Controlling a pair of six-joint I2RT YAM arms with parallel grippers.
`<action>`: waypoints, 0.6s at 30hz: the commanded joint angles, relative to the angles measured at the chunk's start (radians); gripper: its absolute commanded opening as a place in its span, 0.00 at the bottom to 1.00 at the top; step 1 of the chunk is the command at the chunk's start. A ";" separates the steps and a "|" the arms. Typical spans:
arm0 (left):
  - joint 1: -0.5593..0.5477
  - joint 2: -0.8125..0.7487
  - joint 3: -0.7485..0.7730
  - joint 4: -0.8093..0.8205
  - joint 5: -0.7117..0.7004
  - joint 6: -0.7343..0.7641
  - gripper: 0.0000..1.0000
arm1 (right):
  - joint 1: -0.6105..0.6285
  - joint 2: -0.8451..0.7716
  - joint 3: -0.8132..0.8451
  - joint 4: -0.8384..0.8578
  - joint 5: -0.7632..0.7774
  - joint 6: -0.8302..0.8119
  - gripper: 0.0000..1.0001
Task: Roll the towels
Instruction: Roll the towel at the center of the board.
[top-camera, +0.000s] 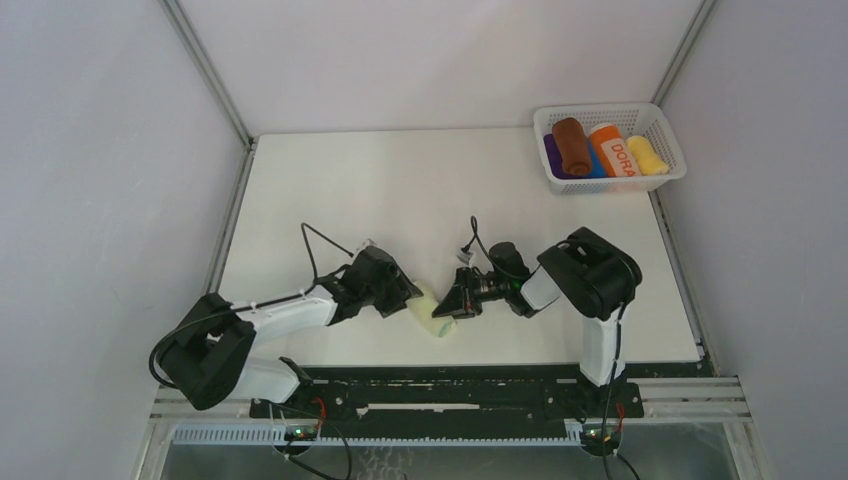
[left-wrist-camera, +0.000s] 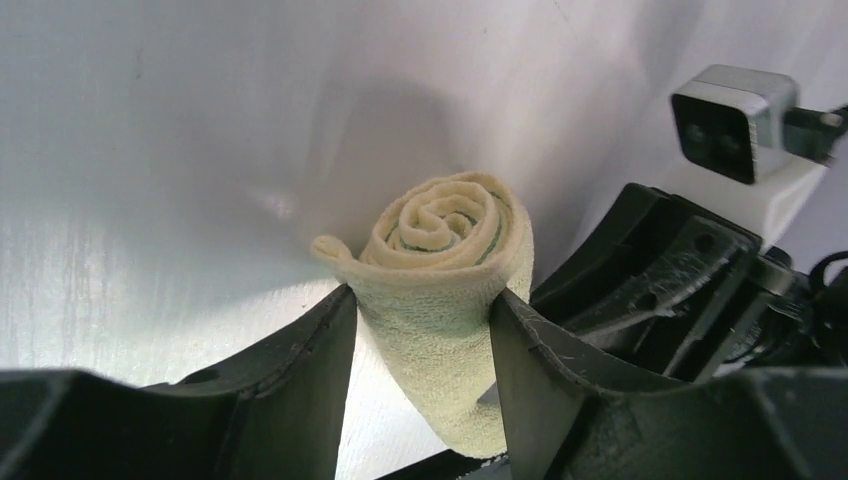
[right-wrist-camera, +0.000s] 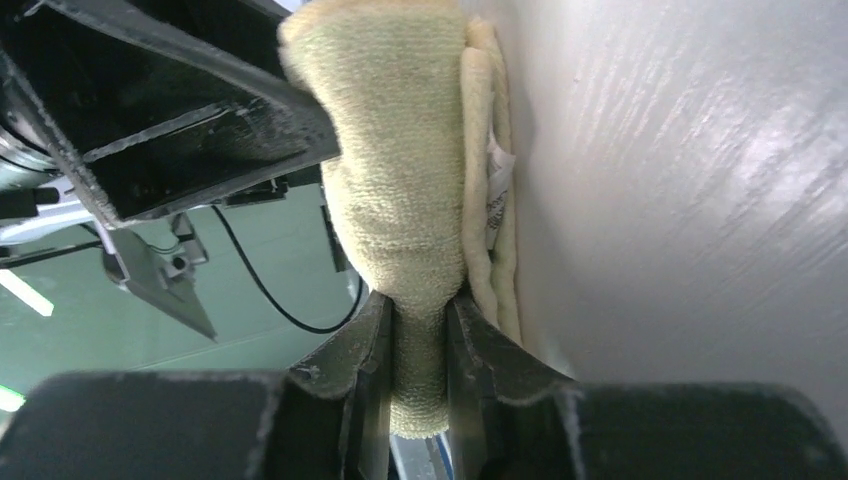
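The teal towel (top-camera: 432, 312) lies near the table's front middle, rolled into a tight cylinder with its pale yellow-cream side out. In the left wrist view (left-wrist-camera: 445, 250) its spiral end shows thin teal lines. My left gripper (top-camera: 410, 300) (left-wrist-camera: 420, 310) is closed round the roll near one end, both fingers touching it. My right gripper (top-camera: 452, 305) (right-wrist-camera: 418, 330) is shut on the roll's other end (right-wrist-camera: 400, 150), squeezing it narrow. The rust-brown towel (top-camera: 573, 146) lies rolled in the white basket (top-camera: 600, 108) at the back right.
The basket also holds a purple roll (top-camera: 551, 155), a blue roll (top-camera: 596, 167), an orange roll lettered "DORA" (top-camera: 614, 150) and a yellow roll (top-camera: 646, 155). The two grippers are almost touching. The table's front edge lies just below the roll.
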 joint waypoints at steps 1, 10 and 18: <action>-0.004 0.033 0.019 0.006 0.007 0.012 0.55 | 0.025 -0.100 0.005 -0.345 0.132 -0.225 0.23; -0.008 0.026 -0.033 0.027 -0.002 -0.001 0.53 | 0.208 -0.450 0.232 -1.014 0.616 -0.607 0.50; -0.010 0.021 -0.039 0.029 -0.006 0.003 0.52 | 0.430 -0.465 0.426 -1.263 1.081 -0.739 0.67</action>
